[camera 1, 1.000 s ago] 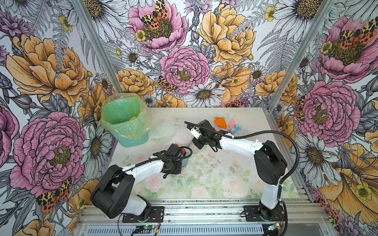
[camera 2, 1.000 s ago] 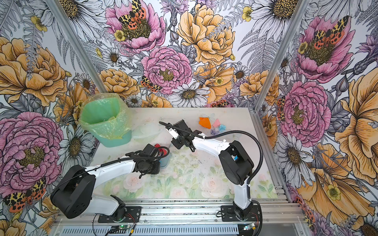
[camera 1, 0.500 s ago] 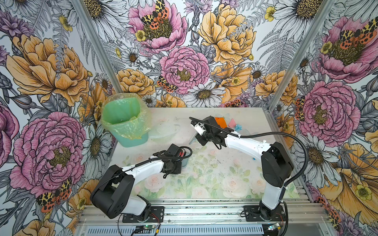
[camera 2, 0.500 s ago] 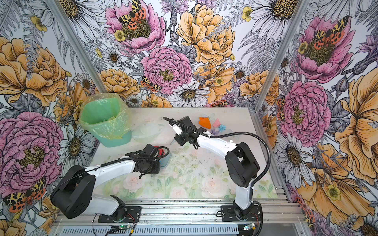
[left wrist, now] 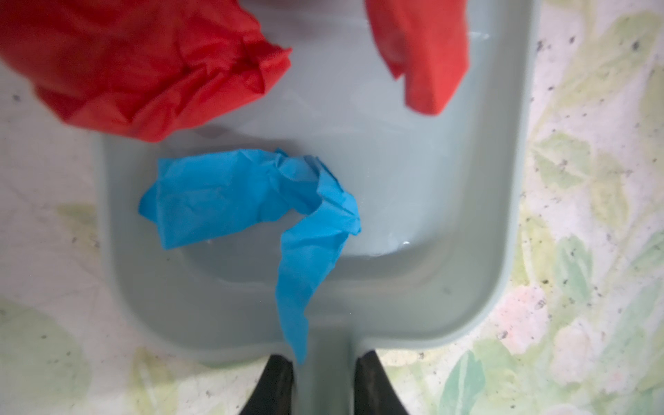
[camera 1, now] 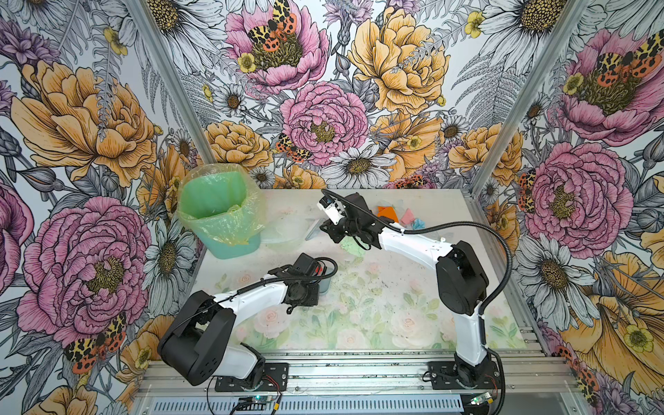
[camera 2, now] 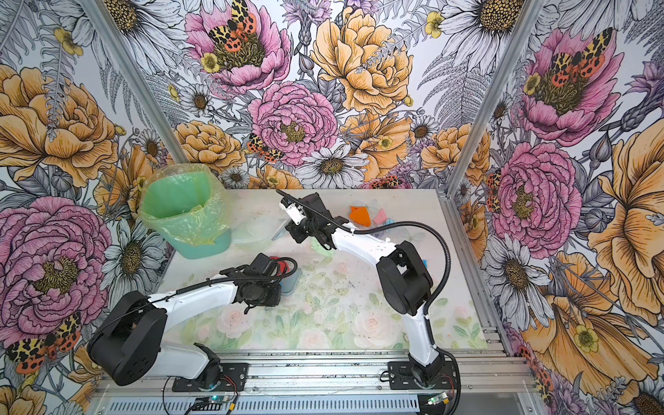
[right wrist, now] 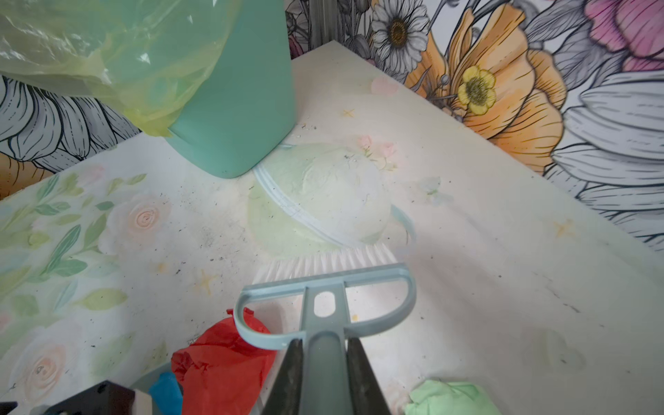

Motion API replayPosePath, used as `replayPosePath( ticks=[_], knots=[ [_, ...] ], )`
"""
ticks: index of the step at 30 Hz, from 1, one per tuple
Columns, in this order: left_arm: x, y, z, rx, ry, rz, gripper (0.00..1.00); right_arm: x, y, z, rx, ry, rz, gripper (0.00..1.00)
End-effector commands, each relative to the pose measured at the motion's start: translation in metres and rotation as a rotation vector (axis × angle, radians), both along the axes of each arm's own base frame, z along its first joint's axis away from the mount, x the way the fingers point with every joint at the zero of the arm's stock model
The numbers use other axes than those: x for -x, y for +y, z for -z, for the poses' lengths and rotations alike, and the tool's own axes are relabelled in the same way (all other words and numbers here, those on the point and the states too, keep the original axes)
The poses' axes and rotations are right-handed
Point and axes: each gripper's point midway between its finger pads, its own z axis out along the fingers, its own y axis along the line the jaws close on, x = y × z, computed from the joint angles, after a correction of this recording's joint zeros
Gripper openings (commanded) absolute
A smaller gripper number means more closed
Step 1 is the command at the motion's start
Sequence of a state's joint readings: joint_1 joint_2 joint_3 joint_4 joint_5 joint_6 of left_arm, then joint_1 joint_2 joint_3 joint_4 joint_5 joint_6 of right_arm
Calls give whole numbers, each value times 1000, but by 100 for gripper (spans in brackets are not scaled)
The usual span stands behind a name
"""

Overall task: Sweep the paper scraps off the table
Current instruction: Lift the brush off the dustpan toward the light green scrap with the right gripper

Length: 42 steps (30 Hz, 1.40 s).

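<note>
Left wrist view: a smooth grey-blue plastic dustpan (left wrist: 413, 172) with rounded corners lies flat on the table (left wrist: 593, 179), whose whitish top carries faded roses, leaves and dark specks. The left gripper (left wrist: 325, 386) has its two black fingers (left wrist: 276, 384) closed tight on the pan's narrow handle, one on each side. Three creased, tissue-thin paper scraps lie in the pan. Two are red wads (left wrist: 143, 64), the larger spilling over one side wall. The third is a blue scrap (left wrist: 233, 194) whose tail trails onto the handle.

In the right wrist view the right gripper (right wrist: 325, 381) clamps the straight handle of a grey-blue hand brush (right wrist: 325, 298). The brush has an open D-shaped frame and one row of white bristles (right wrist: 323, 260). The bristle tips show over the edge of a pale, rounded picture printed on the table top; whether they touch it I cannot tell. The printed picture is just beside the foot of a teal plastic bin (right wrist: 233, 107) lined with a thin, crinkled yellowish bag (right wrist: 107, 54). One pale green wad (right wrist: 449, 397) lies on the table near the gripper.

In both top views three more scraps sit close together at the far right of the table, near the back wall and well apart from the dustpan. They are an orange scrap (camera 1: 388, 212), a pink scrap (camera 1: 407, 216) and a light-blue scrap (camera 1: 418, 224).
</note>
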<state>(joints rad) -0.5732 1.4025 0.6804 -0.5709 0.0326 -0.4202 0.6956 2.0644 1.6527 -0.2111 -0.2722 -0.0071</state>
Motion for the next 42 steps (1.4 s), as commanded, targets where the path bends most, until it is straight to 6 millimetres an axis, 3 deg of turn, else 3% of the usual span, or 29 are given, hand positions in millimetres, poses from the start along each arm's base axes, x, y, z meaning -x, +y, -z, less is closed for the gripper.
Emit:
replayPosePath(
  ticks=[1, 6, 14, 28, 42],
  knots=[
    [-1, -1, -1, 8, -14, -14, 0, 2, 18, -13, -77, 3, -35, 0],
    [-2, -1, -1, 5, -17, -16, 0, 11, 16, -3, -63, 26, -48, 0],
    [-1, 4, 0, -3, -16, -34, 0, 33, -7, 11, -9, 46, -40, 0],
    [-4, 8, 0, -5, -20, -54, 0, 67, -39, 16, 31, 65, -20, 0],
    [-11, 9, -12, -7, -72, -65, 0, 82, -50, 15, 36, 77, -24, 0]
  ],
)
